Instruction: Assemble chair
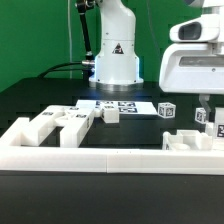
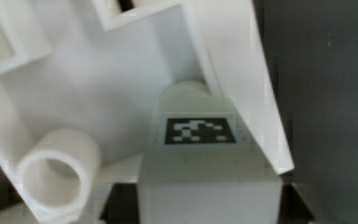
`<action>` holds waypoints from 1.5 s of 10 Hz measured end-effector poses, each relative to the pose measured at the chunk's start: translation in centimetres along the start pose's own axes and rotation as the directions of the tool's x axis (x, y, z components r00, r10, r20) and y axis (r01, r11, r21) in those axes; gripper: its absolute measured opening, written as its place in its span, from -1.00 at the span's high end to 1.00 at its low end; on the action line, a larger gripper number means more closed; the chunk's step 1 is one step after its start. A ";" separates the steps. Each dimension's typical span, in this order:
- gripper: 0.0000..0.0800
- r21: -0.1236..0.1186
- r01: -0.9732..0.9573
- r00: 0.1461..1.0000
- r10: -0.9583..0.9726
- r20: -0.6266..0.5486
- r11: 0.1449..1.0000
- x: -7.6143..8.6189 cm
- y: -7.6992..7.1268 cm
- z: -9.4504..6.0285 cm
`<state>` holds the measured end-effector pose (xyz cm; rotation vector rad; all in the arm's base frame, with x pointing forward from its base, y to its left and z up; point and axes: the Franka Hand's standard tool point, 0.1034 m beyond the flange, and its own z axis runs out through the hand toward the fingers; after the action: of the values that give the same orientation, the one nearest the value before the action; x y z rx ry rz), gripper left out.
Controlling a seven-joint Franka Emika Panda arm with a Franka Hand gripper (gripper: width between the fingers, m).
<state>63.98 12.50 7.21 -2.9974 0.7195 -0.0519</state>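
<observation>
My claw [image 1: 205,103] hangs at the exterior view's right, tagged chair part [image 2: 201,130] directly beneath. My claw's closed on a part.

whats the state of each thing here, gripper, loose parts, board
gripper: low, closed on a part
parts on the exterior view's right: on the table, beneath the gripper
parts on the exterior view's left: lying close together on the table
tagged part: close under the wrist camera, tag facing it
small block: alone, untouched
tagged cube: alone, untouched
marker board: flat on the table
</observation>
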 end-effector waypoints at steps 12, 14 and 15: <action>0.25 0.000 -0.783 0.622 0.782 0.039 0.622 0.0 0.3 0.0; -0.31 0.002 -0.749 0.662 0.749 0.039 0.662 0.0 0.3 0.0; -0.31 0.004 -0.714 0.700 0.713 0.037 0.701 0.0 0.3 0.0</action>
<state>63.88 12.26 7.14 -2.4594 1.8021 0.0296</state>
